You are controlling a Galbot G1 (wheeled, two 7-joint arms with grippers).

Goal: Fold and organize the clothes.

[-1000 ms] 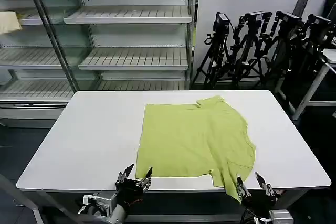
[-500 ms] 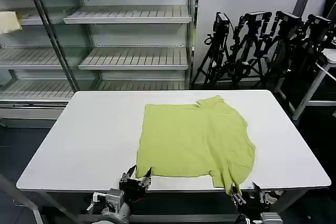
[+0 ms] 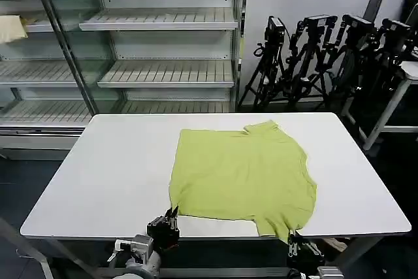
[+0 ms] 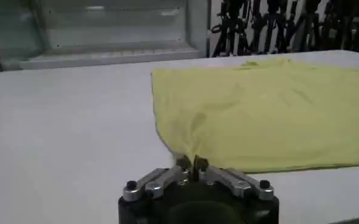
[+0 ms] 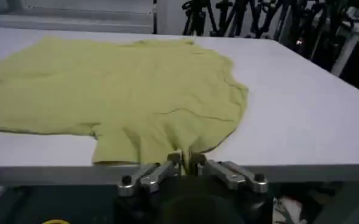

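- Left tool (image 4: 192,163) at the counter's near edge is clamped on the near-left hem corner of one lime short-sleeved thin-fabric shirt (image 3: 241,173), which lies flat on the white counter (image 3: 111,174).
- Right tool (image 5: 186,159) is pinched on the near-right sleeve.
- Risk: uneven pulling could let the thin fabric slip or bunch.
- Count: one shirt, two tools.

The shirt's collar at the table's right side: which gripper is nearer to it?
The right. The collar lies far from the left one. The left gripper pinches the shirt at its near-left corner; the right gripper pinches the near-right hem at the table edge.
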